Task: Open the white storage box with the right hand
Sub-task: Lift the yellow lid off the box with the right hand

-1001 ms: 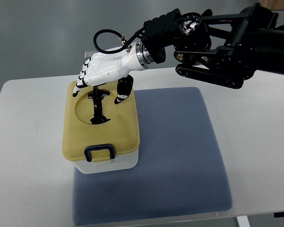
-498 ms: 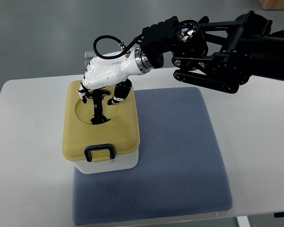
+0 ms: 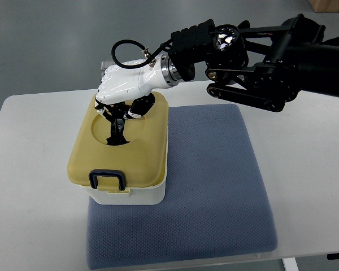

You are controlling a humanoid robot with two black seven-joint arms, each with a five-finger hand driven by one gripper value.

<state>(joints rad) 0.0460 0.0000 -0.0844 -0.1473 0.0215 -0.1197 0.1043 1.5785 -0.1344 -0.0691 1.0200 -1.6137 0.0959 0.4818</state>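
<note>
Reaching in from the right edge, black-linked arm ending in the white right hand, poised over the far end of the yellow lid; fingers curled down and closed around the black handle standing in the lid's round recess; black cable looping above the wrist.

White storage box sitting on the far-left part of the blue-grey mat, its left side hanging over the mat's left edge toward the bare counter; only the front wall and a sliver of the right wall showing beneath the lid; lid tilted, skewed against the base, far end raised under the hand, near-left corner jutting past the box wall; dark blue latch at the front of the lid, hanging over the front rim, whether clipped or free impossible to tell.

Mat spread flat across the middle of the white counter, its right half bare; grey floor beyond the counter's far edge; small white leg or bracket showing at the counter's near-right edge.
</note>
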